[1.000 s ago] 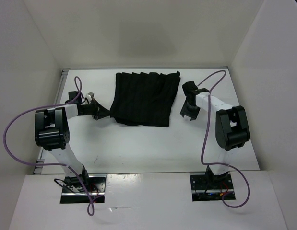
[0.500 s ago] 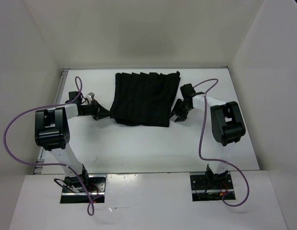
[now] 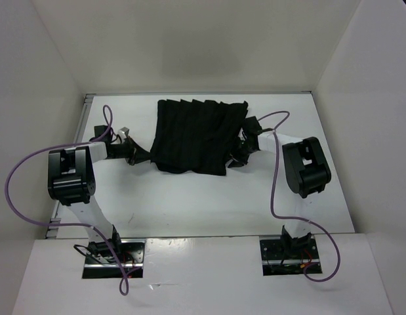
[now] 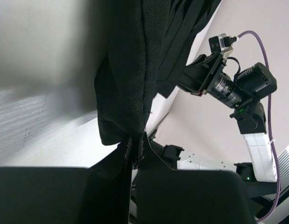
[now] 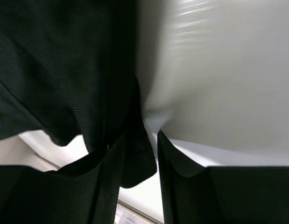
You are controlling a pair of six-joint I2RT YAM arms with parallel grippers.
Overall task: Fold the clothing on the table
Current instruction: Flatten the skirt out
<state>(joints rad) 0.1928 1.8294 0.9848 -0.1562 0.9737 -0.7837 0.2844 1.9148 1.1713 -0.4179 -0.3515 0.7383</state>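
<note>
Nearest the arm bases, the plain white desk [image 3: 189, 203] shows a bare front strip. Just beyond it, the left tool [image 3: 138, 156] stays clamped on the near left corner of the black pleated fabric garment [image 3: 196, 138]. Its wrist view shows the hem [image 4: 117, 135] pinched between closed fingers [image 4: 79, 196].

The change is on the other side. A second ago the right tool [image 3: 237, 157] stood clear of the cloth on open desk. It has since swung in to the garment's near right corner, its jaws narrowing as it came. In its own wrist view the right tool [image 5: 143, 140] still shows a gap, with a fold of the garment [image 5: 55, 70] lying against one finger, so the grip is not yet made.

Farther back, the garment lies spread flat mid-desk, its pleat ridges running toward the far edge, short of the white back wall [image 3: 189, 46].

With one near corner held and the other about to be, the first fold looks close. It would likely carry the near hem over toward the far edge.
</note>
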